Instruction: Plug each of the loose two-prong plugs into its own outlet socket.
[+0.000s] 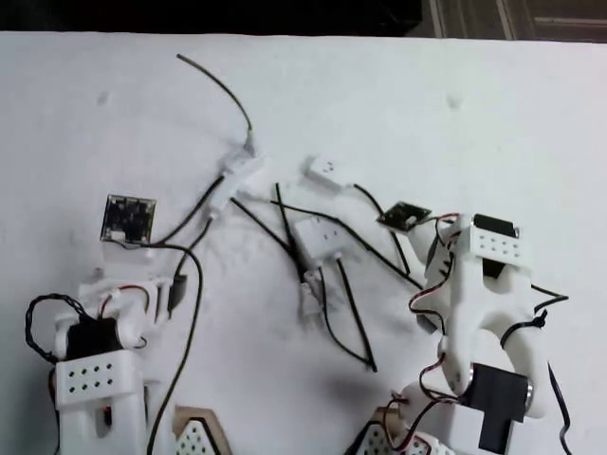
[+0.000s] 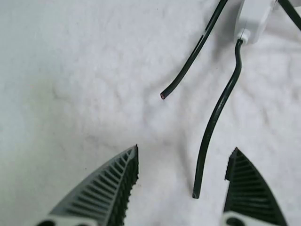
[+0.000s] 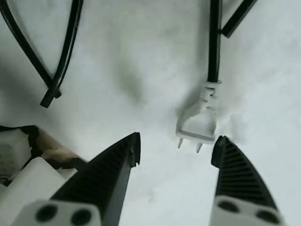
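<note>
White plug (image 3: 196,126) lies at the wide-open right tool's (image 3: 178,140) tips; left tool (image 2: 185,150), seven o'clock on the bench (image 1: 427,95), gapes too.

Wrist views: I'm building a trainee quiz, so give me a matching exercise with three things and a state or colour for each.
Things:
1. two-prong plug
2. left end effector
3. cut cable end

States:
A. open, holding nothing
B. reddish core showing
C. white, lying loose on the cloth

Pairs: 1-C, 2-A, 3-B
</note>
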{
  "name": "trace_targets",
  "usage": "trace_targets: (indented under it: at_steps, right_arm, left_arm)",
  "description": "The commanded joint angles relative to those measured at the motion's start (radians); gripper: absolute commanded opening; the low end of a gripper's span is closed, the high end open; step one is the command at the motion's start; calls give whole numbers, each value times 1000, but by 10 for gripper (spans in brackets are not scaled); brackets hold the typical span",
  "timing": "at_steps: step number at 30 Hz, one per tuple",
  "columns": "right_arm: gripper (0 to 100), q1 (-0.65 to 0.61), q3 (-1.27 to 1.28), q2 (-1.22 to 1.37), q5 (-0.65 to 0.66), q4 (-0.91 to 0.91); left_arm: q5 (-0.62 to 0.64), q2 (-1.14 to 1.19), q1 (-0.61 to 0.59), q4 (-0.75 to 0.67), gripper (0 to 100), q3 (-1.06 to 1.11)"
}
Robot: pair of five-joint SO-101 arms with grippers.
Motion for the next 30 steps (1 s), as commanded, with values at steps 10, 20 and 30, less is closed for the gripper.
trace_targets:
  at_steps: [10,20,30]
  right_arm:
    - [247,-108,219,-401,2,18]
    - [247,-108,325,-404,2,-162]
    - [247,-71,325,-343,8,-239]
  left_arm:
    - [3,-16,-5,-21,298,-29]
    - [3,-16,-5,-21,298,-29]
    - [3,-16,-7,-21,298,-28]
